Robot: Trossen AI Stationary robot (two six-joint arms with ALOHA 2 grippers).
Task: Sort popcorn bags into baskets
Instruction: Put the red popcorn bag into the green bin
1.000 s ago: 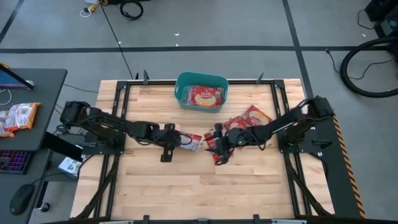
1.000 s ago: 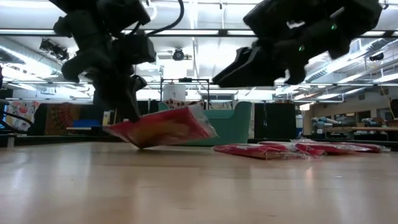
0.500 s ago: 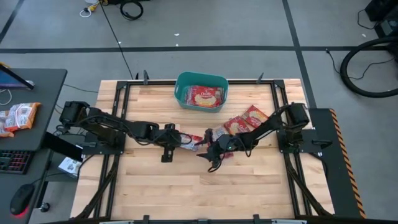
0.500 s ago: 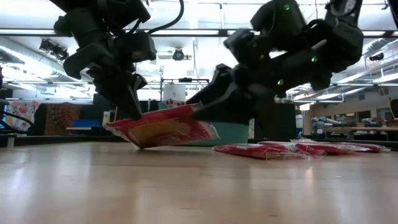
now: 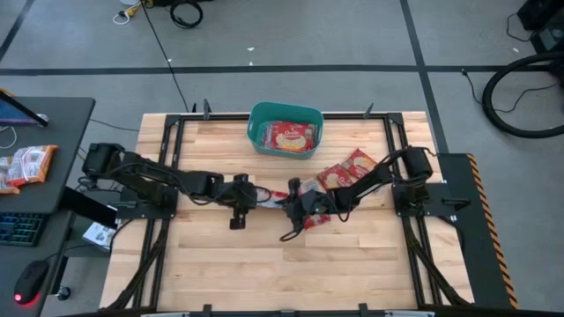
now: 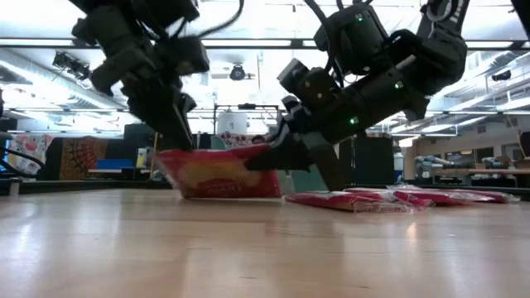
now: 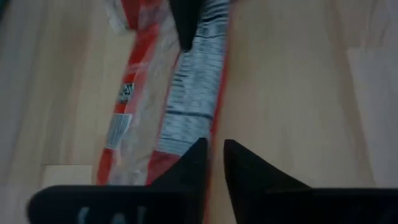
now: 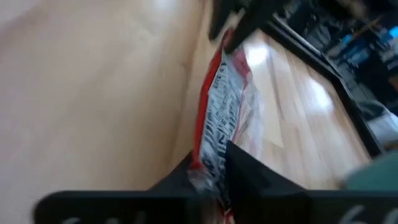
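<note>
Popcorn bag on edge, long axis spanning both grippers' fingers

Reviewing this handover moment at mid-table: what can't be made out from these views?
- High view: both grippers crowd the held popcorn bag; which one actually bears it is hidden.
- Low view: the bag covers the basket, so its contents don't show there.
- Left wrist view: the left gripper fingers look slightly apart; contact with the bag is unclear.
- Right wrist view: the right gripper pinches the bag's end; its print is blurred.
- High view: the loose bags overlap, so no sure count.
</note>
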